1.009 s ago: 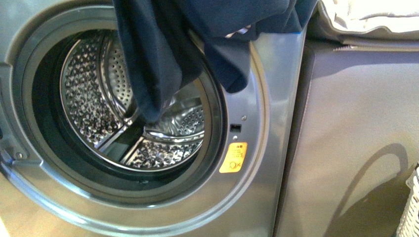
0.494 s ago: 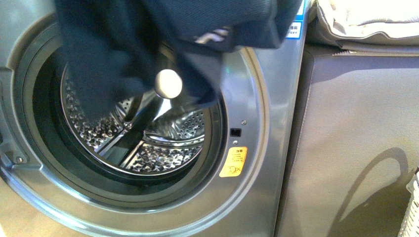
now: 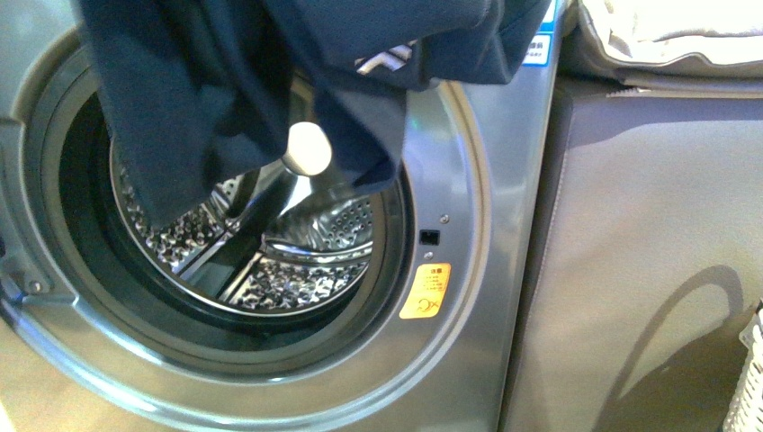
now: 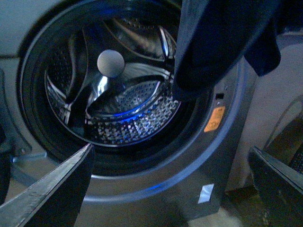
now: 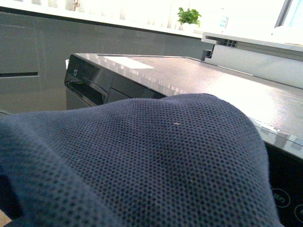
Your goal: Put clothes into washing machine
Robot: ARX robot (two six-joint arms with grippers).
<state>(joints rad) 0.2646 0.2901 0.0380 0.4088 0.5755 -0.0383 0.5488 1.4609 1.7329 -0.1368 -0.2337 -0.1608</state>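
The dark navy clothes (image 3: 225,99) hang from above over the upper half of the washing machine's (image 3: 490,225) round porthole, lowest folds dangling before the shiny perforated drum (image 3: 297,270). In the left wrist view the clothes (image 4: 213,42) drape over the mouth's upper edge, and my left gripper (image 4: 165,189) stands open below the drum (image 4: 128,109), holding nothing. Mesh-knit clothes (image 5: 142,161) fill the lower half of the right wrist view and hide my right gripper, which is shut on them above the machine's top (image 5: 189,71).
A white ball (image 3: 308,148) shows inside the drum. A yellow sticker (image 3: 426,291) sits right of the porthole. A plain grey-brown unit (image 3: 648,252) stands to the right with beige fabric (image 3: 666,36) on top. A white basket edge (image 3: 749,378) shows at far right.
The clothes have swung left across the drum mouth and now cover its upper half. The white ball has come into sight.
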